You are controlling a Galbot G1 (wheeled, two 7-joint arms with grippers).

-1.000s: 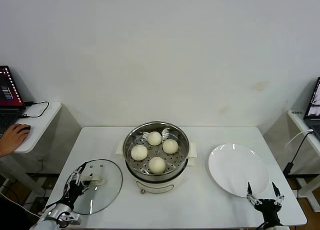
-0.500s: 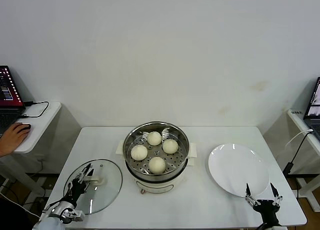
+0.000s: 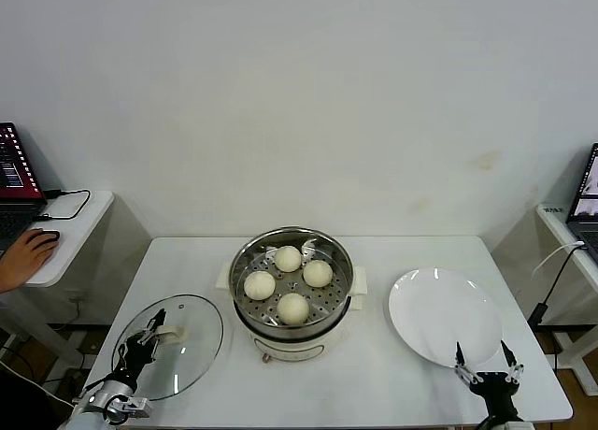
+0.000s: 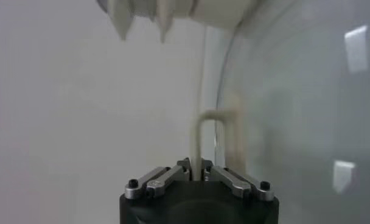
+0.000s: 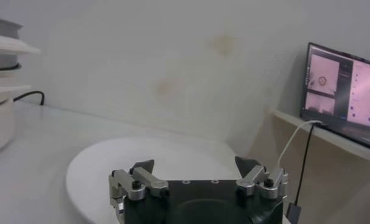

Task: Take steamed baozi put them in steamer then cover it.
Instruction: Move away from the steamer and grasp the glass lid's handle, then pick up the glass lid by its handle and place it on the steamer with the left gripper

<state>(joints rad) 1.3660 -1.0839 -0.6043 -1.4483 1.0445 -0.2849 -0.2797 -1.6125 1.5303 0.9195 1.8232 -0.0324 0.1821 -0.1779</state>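
Beside steamer [image 3: 292, 290], lid [image 3: 173, 348] seemingly tilted.

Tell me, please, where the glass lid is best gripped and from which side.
Grip the glass lid by its white handle, from the side: it arches up off the lid's middle, the only raised part. The left end effector is already shut on it there.

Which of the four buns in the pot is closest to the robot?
The steamed baozi at the near edge of the steamer, facing the robot. The other three sit farther back: one left, one right, one at the back.
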